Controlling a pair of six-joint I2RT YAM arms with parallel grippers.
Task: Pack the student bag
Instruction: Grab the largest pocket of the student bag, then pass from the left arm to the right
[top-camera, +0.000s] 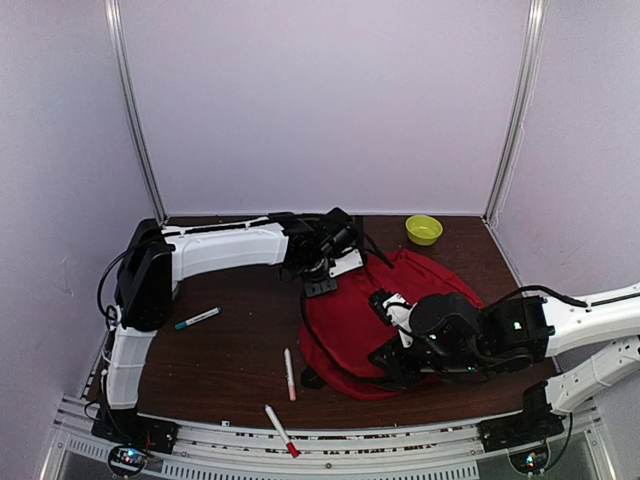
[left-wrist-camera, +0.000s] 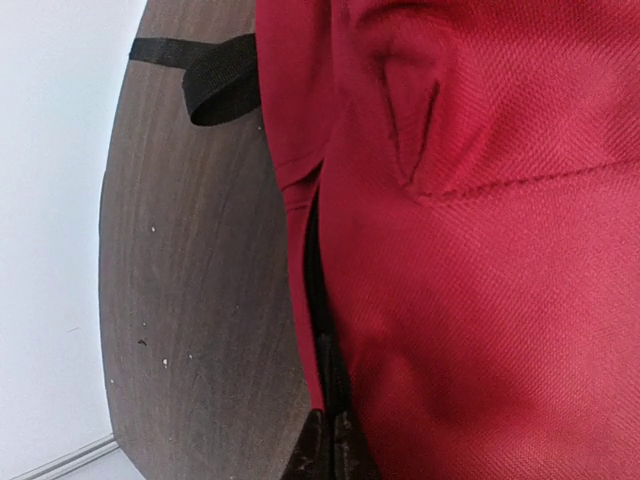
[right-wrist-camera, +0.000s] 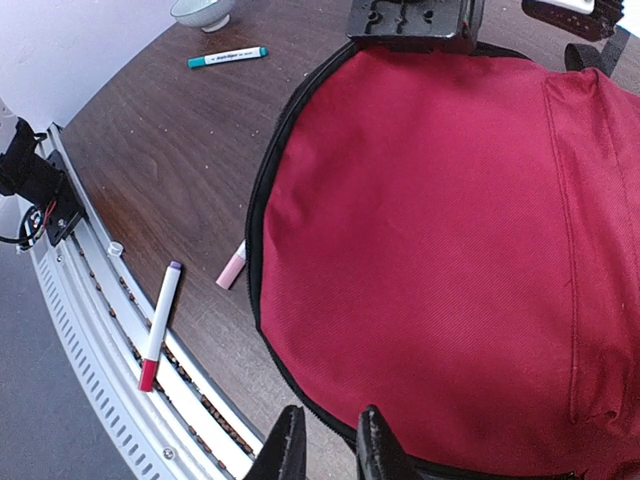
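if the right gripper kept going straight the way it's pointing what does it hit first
Most likely the student bag: the right gripper sits at its zippered edge, jaws narrowly apart, aimed across the red fabric. Depth is unclear, so it might skim over the top instead.

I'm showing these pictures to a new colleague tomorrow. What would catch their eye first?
The red student bag lying flat on the dark table, right of middle, with both arms bent over it: the left hand at its far-left edge, the right hand at its near edge. Then three markers left of it, and a yellow-green bowl at the back.
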